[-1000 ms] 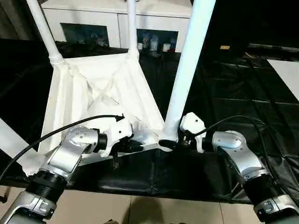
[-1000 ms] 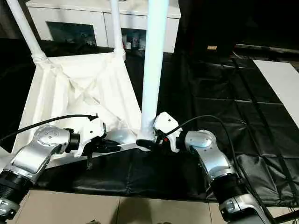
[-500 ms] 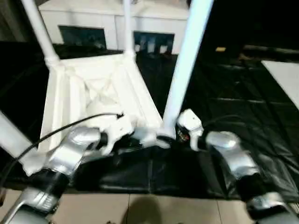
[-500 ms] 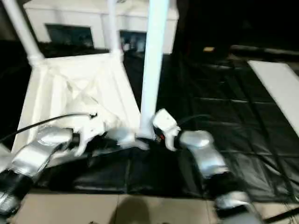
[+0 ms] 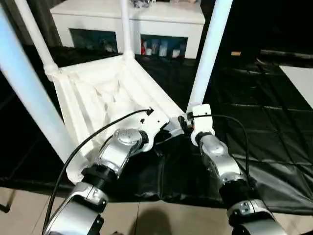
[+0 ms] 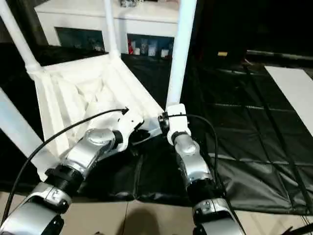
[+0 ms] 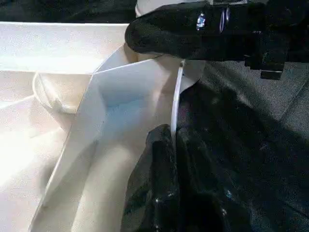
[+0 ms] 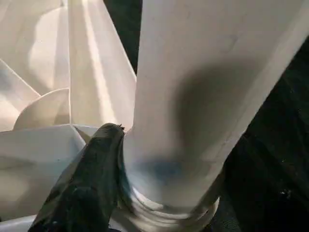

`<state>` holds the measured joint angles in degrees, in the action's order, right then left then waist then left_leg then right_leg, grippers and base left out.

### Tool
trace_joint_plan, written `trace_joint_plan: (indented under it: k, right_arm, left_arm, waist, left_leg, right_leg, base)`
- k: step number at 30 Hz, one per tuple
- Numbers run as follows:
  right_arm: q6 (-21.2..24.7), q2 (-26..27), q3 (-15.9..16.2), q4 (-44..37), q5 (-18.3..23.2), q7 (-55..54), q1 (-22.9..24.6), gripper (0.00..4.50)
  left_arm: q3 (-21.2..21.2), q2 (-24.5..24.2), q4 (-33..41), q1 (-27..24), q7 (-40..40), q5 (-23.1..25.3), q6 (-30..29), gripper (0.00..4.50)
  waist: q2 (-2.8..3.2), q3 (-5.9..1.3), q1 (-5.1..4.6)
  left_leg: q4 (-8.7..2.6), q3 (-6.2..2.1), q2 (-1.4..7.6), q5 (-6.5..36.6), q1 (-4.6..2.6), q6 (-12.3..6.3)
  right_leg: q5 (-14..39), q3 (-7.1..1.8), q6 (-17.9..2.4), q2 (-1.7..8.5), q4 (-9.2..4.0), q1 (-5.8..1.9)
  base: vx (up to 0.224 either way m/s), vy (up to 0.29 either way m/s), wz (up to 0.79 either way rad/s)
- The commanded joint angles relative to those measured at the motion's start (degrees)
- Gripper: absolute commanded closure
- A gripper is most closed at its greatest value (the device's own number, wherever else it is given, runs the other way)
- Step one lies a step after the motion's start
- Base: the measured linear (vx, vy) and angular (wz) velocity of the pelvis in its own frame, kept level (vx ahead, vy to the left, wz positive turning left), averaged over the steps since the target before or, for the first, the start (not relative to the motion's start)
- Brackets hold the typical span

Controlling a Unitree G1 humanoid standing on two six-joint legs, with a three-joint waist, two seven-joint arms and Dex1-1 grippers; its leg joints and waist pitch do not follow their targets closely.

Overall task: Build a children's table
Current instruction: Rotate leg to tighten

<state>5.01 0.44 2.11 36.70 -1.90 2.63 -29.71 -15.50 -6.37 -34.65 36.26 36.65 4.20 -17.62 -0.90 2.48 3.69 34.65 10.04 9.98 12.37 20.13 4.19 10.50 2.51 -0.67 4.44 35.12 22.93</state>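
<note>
The children's table (image 5: 98, 93) lies upside down on the black cover, ribbed underside up, with its legs standing upward. My left gripper (image 5: 167, 137) is shut on the thin white rim of the top (image 7: 179, 82), close to the near right corner. My right gripper (image 5: 187, 122) is closed around the base of the near right leg (image 5: 208, 54), where the leg enters its socket. One black finger (image 8: 91, 179) presses against that leg (image 8: 193, 96). Three more legs rise at the near left (image 5: 27, 93), the far left (image 5: 36, 34) and the back (image 5: 125, 27).
A white cabinet with glass doors (image 5: 161, 19) stands behind the black-covered work table (image 5: 254, 98). A white sheet (image 5: 301, 81) lies at the far right. The work table's front edge and the pale floor (image 5: 146, 220) are just below my forearms.
The children's table has shifted and turned. Both arms now reach further forward, and the table's near right corner has moved away from me with them. Both grips stay as they were.
</note>
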Motion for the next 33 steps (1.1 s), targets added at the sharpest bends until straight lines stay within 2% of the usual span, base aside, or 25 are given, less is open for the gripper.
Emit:
trace_joint_plan:
  k: [1, 3, 5, 6, 7, 8, 9, 10, 11, 12, 13, 14, 15, 16, 17, 18, 19, 20, 22, 24, 26, 29, 30, 32, 33]
  right_arm:
    - [-1.22, 6.15, 4.30, -2.81, 3.43, 6.10, 1.09, 1.30]
    - [-1.32, 5.35, 4.29, -4.66, 3.15, 6.99, 1.74, 1.16]
    - [-1.50, 4.22, 4.34, -6.47, 3.18, 8.19, 2.17, 1.10]
    - [-1.46, 2.93, 4.32, -8.24, 3.49, 9.64, 2.52, 0.88]
    - [-1.29, 1.95, 4.30, -9.25, 3.56, 10.47, 2.67, 0.75]
    - [-1.15, 1.27, 4.29, -9.88, 3.60, 11.05, 2.75, 0.75]
    - [-0.97, -0.33, 4.28, -11.16, 4.07, 13.20, 2.89, 0.70]
    - [-0.83, -1.39, 4.29, -12.08, 4.43, 14.71, 3.02, 0.46]
    - [-0.59, -3.03, 4.24, -13.00, 4.39, 16.00, 3.19, 0.46]
    - [0.14, -7.71, 4.58, -14.82, 4.31, 20.91, 3.83, 0.33]
    - [0.22, -8.28, 4.63, -15.02, 4.32, 21.55, 3.92, 0.28]
    - [1.14, -12.36, 5.19, -16.61, 4.10, 26.98, 4.76, 0.28]
    - [1.31, -13.20, 5.41, -16.93, 4.07, 28.21, 4.94, 0.07]
    - [1.57, -15.61, 6.37, -18.04, 3.87, 31.74, 5.66, 0.07]
    - [1.27, -17.80, 7.41, -18.93, 3.42, 34.65, 6.32, 0.07]
    - [0.56, -22.26, 9.22, -20.84, 3.66, 40.47, 7.78, 0.07]
    - [0.49, -22.76, 9.37, -21.09, 3.78, 41.16, 7.97, 0.07]
    - [0.54, -23.32, 9.48, -21.39, 4.04, 41.95, 8.18, 0.07]
    - [1.57, -26.20, 9.93, -22.94, 5.95, 46.67, 9.19, 0.07]
    - [1.92, -26.78, 10.09, -23.11, 6.30, 47.63, 9.30, 0.07]
    - [1.46, -26.66, 10.27, -22.04, 6.46, 48.37, 8.86, 0.07]
    - [1.37, -25.46, 10.59, -21.53, 7.33, 49.61, 8.55, 0.07]
    - [0.99, -24.68, 10.96, -21.04, 7.30, 50.00, 8.21, 0.07]
    - [0.84, -23.87, 11.00, -20.22, 7.49, 50.24, 7.66, 0.07]
    - [0.92, -23.64, 11.01, -19.97, 7.74, 50.61, 7.48, 0.07]
  left_arm:
    - [3.10, -0.28, -2.37, 1.36, -9.88, 1.29, 0.58, 4.50]
    - [2.51, -1.81, -1.70, 0.64, -7.57, 1.59, 0.95, 4.50]
    - [1.89, -3.04, -0.71, 0.01, -5.52, 1.82, 0.57, 4.50]
    - [1.04, -4.29, 0.63, -0.75, -2.93, 1.95, 0.98, 4.50]
    - [0.34, -5.11, 1.48, -1.24, -0.82, 1.95, 1.79, 4.50]
    - [-0.10, -5.64, 2.04, -1.57, 0.64, 1.89, 2.29, 4.50]
    - [-0.34, -6.50, 3.11, -2.15, 2.25, 1.74, 1.18, 4.50]
    - [-0.41, -7.05, 3.88, -2.54, 3.16, 1.62, 0.15, 4.50]
    - [-0.77, -7.93, 4.64, -2.98, 4.55, 1.62, 0.62, 4.50]
    - [-1.71, -10.34, 6.46, -3.98, 7.70, 1.59, 0.93, 4.50]
    - [-1.86, -10.66, 6.68, -4.10, 8.16, 1.60, 1.17, 4.50]
    - [-2.49, -12.68, 8.68, -5.08, 11.57, 0.62, 1.22, 4.50]
    - [-2.46, -13.00, 9.13, -5.28, 12.04, 0.37, 0.77, 4.50]
    - [-2.61, -13.98, 10.22, -5.76, 13.47, -0.11, 1.12, 4.50]
    - [-2.83, -14.89, 11.28, -6.25, 15.59, -0.92, 1.79, 4.50]
    - [-3.24, -17.15, 13.82, -7.44, 19.69, -2.05, 2.03, 4.50]
    - [-3.35, -17.48, 14.11, -7.59, 20.24, -2.12, 2.38, 4.50]
    - [-3.50, -17.91, 14.48, -7.79, 21.00, -2.23, 2.82, 4.50]
    - [-4.49, -20.92, 16.85, -9.05, 26.09, -3.17, 4.78, 4.50]
    - [-4.77, -21.78, 17.63, -9.36, 27.63, -3.65, 5.10, 4.50]
    - [-4.84, -22.74, 20.61, -10.17, 30.78, -5.92, 4.08, 4.50]
    - [-5.28, -22.94, 22.87, -10.64, 32.85, -7.25, 2.71, 4.50]
    - [-5.68, -23.14, 23.78, -10.88, 33.97, -7.66, 2.21, 4.50]
    - [-5.79, -23.08, 24.05, -11.00, 34.19, -7.73, 2.13, 4.50]
    - [-5.78, -23.01, 24.02, -11.01, 34.11, -7.69, 2.20, 4.50]
  waist:
    - [-0.11, -3.18, -0.02]
    - [-0.16, -3.05, -0.05]
    - [-0.20, -2.86, -0.95]
    - [-0.24, -2.98, -1.71]
    - [0.00, -3.17, -1.83]
    - [0.05, -3.23, -1.86]
    - [-0.03, -3.25, -1.80]
    - [0.00, -3.37, -1.61]
    - [0.15, -3.40, -1.47]
    - [0.11, -3.49, -1.37]
    - [0.19, -3.55, -1.23]
    - [0.16, -3.56, -1.08]
    - [0.09, -3.85, -0.88]
    - [0.20, -3.61, -0.93]
    - [0.13, -3.62, -0.81]
    - [0.08, -3.49, -0.55]
    - [-0.10, -3.24, -0.34]
    - [-0.02, -3.18, -0.34]
    - [-0.07, -3.08, -0.16]
    - [-0.03, -3.06, -0.13]
    - [0.03, -3.08, 0.07]
    - [0.09, -2.97, 0.30]
    - [-0.17, -3.10, 0.49]
    - [-0.16, -2.99, 0.45]
    - [-0.02, -3.02, 0.33]
  left_leg:
    - [-4.67, -0.79, 2.43, 8.12, 0.08, -2.38]
    - [-4.80, -0.79, 2.44, 9.19, 0.15, -2.35]
    - [-5.45, -1.37, 2.46, 10.63, 1.20, -1.95]
    - [-5.58, -1.78, 2.42, 10.51, 1.85, -1.37]
    - [-5.48, -1.92, 2.52, 10.07, 1.56, -1.30]
    - [-5.28, -1.80, 2.54, 9.69, 1.23, -1.41]
    - [-4.99, -1.49, 2.65, 9.62, 0.65, -2.06]
    - [-4.74, -1.24, 2.63, 7.83, 0.57, -2.81]
    - [-4.69, -1.23, 2.63, 6.66, 0.64, -3.15]
    - [-4.48, -1.13, 2.64, 4.23, 0.88, -4.00]
    - [-4.38, -1.17, 2.64, 3.52, 0.82, -4.44]
    - [-4.19, -1.04, 2.67, 2.26, 0.83, -5.44]
    - [-3.94, -1.10, 2.68, 0.65, 0.73, -6.05]
    - [-3.82, -0.73, 2.58, 0.44, 0.64, -6.90]
    - [-3.80, -0.77, 2.57, 1.16, 0.64, -7.17]
    - [-3.80, -0.69, 2.71, 2.62, 0.66, -7.46]
    - [-3.99, -0.69, 2.88, 4.40, 0.69, -7.54]
    - [-4.02, -0.63, 2.90, 5.01, 0.66, -7.36]
    - [-4.23, -0.68, 3.07, 6.85, 0.38, -6.29]
    - [-4.40, -0.76, 3.12, 7.88, 0.35, -5.38]
    - [-4.33, -0.60, 3.16, 7.74, -0.12, -4.77]
    - [-4.52, -0.51, 3.15, 8.94, -0.19, -4.05]
    - [-4.53, -0.57, 3.24, 8.46, -0.13, -3.96]
    - [-4.62, -0.65, 3.04, 8.05, 0.16, -3.77]
    - [-4.61, -0.63, 2.99, 8.44, 0.02, -3.52]
  right_leg:
    - [10.09, -2.37, -10.69, 3.63, -4.17, -2.66]
    - [11.46, -2.38, -10.26, 3.62, -4.37, -2.67]
    - [14.11, -2.11, -8.93, 3.66, -4.29, -3.26]
    - [15.80, -1.80, -7.65, 3.72, -4.30, -3.92]
    - [15.16, -1.83, -7.61, 3.86, -4.46, -3.66]
    - [14.03, -1.94, -8.18, 3.83, -4.43, -3.29]
    - [11.68, -2.12, -9.87, 3.77, -4.40, -2.85]
    - [8.15, -2.21, -11.37, 3.66, -3.98, -2.88]
    - [6.26, -2.19, -12.08, 3.67, -3.76, -2.99]
    - [2.31, -2.15, -13.11, 3.60, -3.34, -3.14]
    - [0.80, -2.07, -13.52, 3.55, -3.18, -3.22]
    - [-2.03, -2.11, -14.20, 3.44, -2.92, -3.21]
    - [-4.82, -2.03, -15.04, 3.43, -2.47, -3.37]
    - [-5.74, -2.10, -16.16, 3.27, -2.52, -2.87]
    - [-5.16, -2.01, -16.40, 3.26, -2.61, -3.06]
    - [-3.56, -2.05, -16.42, 3.44, -2.68, -3.12]
    - [-0.61, -2.12, -15.76, 3.64, -3.02, -3.14]
    - [0.71, -2.20, -15.63, 3.71, -3.13, -2.98]
    - [4.64, -2.18, -15.27, 3.66, -3.49, -2.70]
    - [6.63, -2.15, -15.00, 3.62, -3.60, -2.67]
    - [5.92, -2.25, -15.28, 3.58, -3.50, -2.37]
    - [6.97, -2.21, -15.24, 3.52, -3.57, -2.32]
    - [6.51, -2.21, -15.19, 3.56, -3.30, -2.49]
    - [7.02, -2.19, -14.62, 3.57, -3.41, -2.62]
    - [7.34, -2.20, -14.43, 3.55, -3.50, -2.53]
  base:
    - [0.000, 0.000, 0.00]
    - [0.000, 0.000, 0.00]
    - [-0.010, -0.002, -0.09]
    - [-0.008, -0.001, -0.23]
    - [-0.008, -0.001, -0.23]
    - [0.000, 0.000, 0.00]
    - [0.000, 0.000, 0.00]
    - [0.000, 0.000, 0.00]
    - [0.000, 0.000, 0.00]
    - [0.000, 0.000, 0.00]
    - [0.000, 0.000, 0.00]
    - [0.000, 0.000, 0.00]
    - [0.000, 0.000, 0.00]
    - [0.000, 0.000, 0.00]
    - [0.000, 0.000, 0.00]
    - [0.000, 0.000, 0.00]
    - [0.000, 0.000, 0.00]
    - [0.000, 0.000, 0.00]
    - [0.000, 0.000, 0.00]
    - [0.000, 0.000, 0.00]
    - [0.000, 0.000, 0.00]
    - [0.000, 0.000, 0.00]
    - [0.000, 0.000, 0.00]
    - [0.000, 0.000, 0.00]
    - [0.000, 0.000, 0.00]
